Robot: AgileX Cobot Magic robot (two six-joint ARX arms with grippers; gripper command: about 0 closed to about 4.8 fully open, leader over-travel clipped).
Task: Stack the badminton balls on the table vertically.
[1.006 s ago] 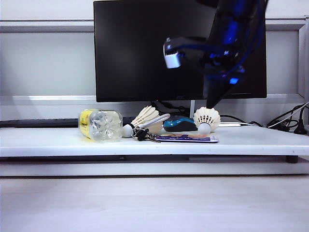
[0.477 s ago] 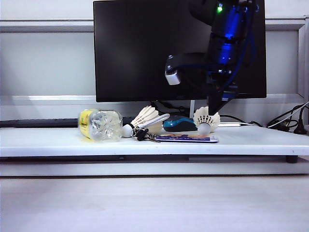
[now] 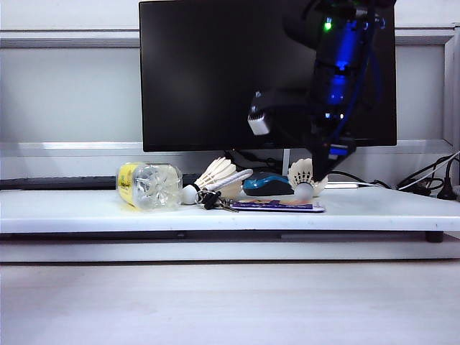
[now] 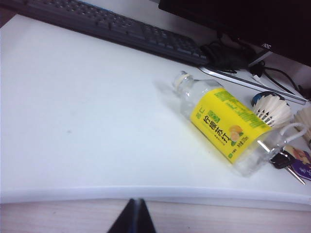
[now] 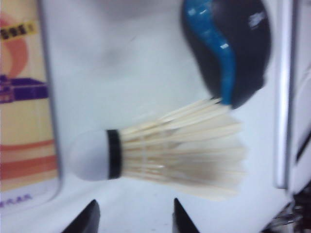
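Lowered since a second ago, the right arm's black two-finger gripper now hangs just above the right-hand white feather shuttlecock. Its two dark fingertips stand spread apart with nothing between them, a little to one side of the shuttlecock without touching it. That shuttlecock lies on its side on the long, flat white board of the table. Its long axis runs along the surface: a rounded, smooth white cork tip with a thin dark band at one end, and stiff, ribbed, cream feathers flaring into a cone at the other. The flared end points toward a glossy black and blue computer mouse; the cork end lies just beside a flat printed card.

The second white feather shuttlecock lies tilted further left, near a clear ribbed plastic bottle with a yellow label, also on its side.

Only a dark tip of the left gripper shows, near the table's front edge; it seems closed, though the view is poor.
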